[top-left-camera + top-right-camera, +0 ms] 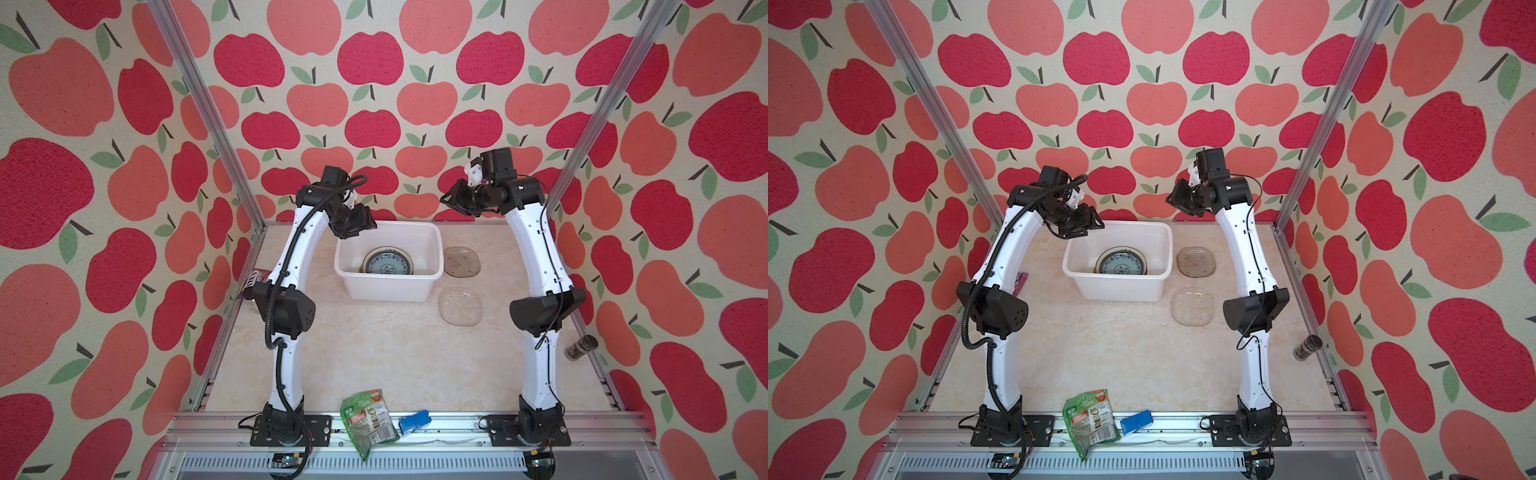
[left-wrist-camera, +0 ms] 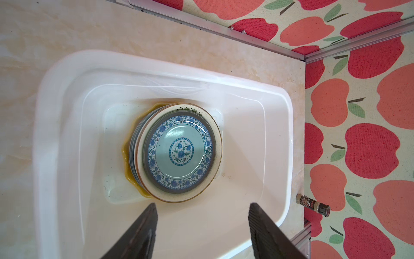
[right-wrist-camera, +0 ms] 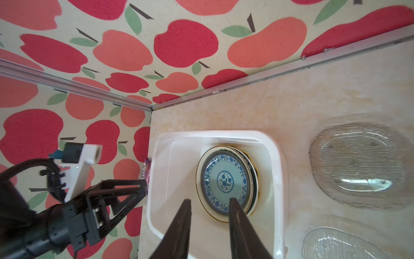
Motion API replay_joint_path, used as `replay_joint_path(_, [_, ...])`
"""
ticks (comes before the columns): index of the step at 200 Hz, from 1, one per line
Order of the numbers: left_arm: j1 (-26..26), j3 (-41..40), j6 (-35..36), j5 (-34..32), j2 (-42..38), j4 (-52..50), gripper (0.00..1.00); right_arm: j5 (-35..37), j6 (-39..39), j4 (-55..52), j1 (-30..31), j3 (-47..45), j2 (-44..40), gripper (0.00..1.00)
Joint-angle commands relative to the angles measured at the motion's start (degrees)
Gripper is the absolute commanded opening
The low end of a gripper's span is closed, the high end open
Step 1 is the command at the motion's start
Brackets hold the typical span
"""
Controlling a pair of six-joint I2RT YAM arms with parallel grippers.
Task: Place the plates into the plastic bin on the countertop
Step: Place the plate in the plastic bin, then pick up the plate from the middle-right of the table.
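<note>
Holding a plate stack (image 1: 376, 261) topped by a blue patterned plate (image 1: 389, 266), the plastic bin (image 1: 388, 287) sits mid-frame, two glass plates (image 1: 460, 306) right of it, left hand (image 2: 202, 205) and right hand (image 3: 210, 199) both spread, empty.

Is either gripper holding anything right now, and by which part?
Nothing is held. The left gripper and the right gripper are both open, with nothing between their jaws.

The bin (image 2: 257, 157) is white, the plate (image 2: 179, 150) blue-flowered, the countertop (image 1: 374, 353) marbled beige.
</note>
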Motion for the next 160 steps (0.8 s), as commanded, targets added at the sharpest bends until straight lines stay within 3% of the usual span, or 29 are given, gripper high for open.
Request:
replay_joint_path(1, [-0.6,-7.4,1.1,-2.5,-3.5,6.6,0.67,4.9,-6.4,1.3,0.3,-11.3,-9.2,0.37])
replay_joint_path(33, [-0.2,-25.8,-0.2,-1.2,-11.6,22.3,0.67,6.1,-5.5,21.7,-2.3,-48.5,-29.9,0.42])
replay_joint_path(52, [-0.1,-34.5,-0.7,0.7,-14.9,30.5,0.67,6.0,-4.4,28.1,-5.6,-63.9,-38.6,0.43])
replay_joint_path(97, [-0.6,-41.3,-0.3,3.4,-14.4,36.8,0.67,3.3,-4.2,30.7,-8.1,-82.0,-44.4,0.47])
replay_joint_path(122, [-0.8,-41.6,-0.2,4.5,-13.8,37.5,0.66,-2.1,-1.2,36.0,-8.9,-92.0,-42.9,0.48])
replay_joint_path(160, [-0.8,-42.4,0.2,5.1,-13.5,38.0,0.66,-0.4,-1.1,39.1,-9.6,-100.3,-39.4,0.48])
